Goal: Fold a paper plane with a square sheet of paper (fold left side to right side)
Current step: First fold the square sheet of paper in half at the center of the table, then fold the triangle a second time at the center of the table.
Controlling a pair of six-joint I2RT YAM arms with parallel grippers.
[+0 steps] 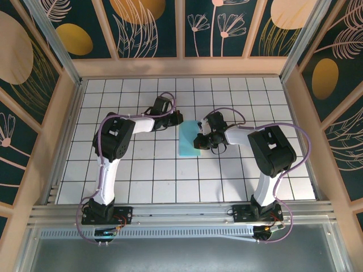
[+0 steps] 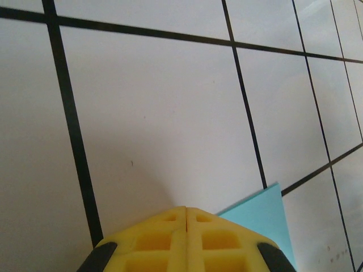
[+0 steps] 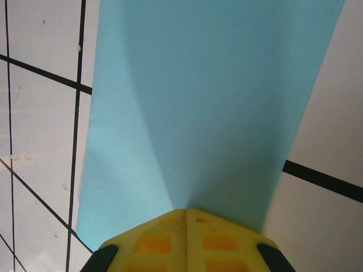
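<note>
The square sheet of paper [image 1: 186, 140] is turquoise and lies flat on the white grid table [image 1: 142, 170] as a narrow upright strip, about one tile wide and two long. My right gripper [image 1: 199, 139] is shut, its yellow tips [image 3: 186, 211] resting on the strip [image 3: 198, 102] near its right edge, with nothing between the fingers. At the strip's upper left corner my left gripper [image 1: 177, 119] is also shut. In the left wrist view its tips [image 2: 186, 208] sit on bare tile, with a corner of the paper [image 2: 262, 218] just to their right.
Wooden walls with dark patterned panels [image 1: 153, 28] enclose the table on three sides. An aluminium rail [image 1: 181, 212] carries both arm bases along the near edge. Bare grid tiles lie all round the paper.
</note>
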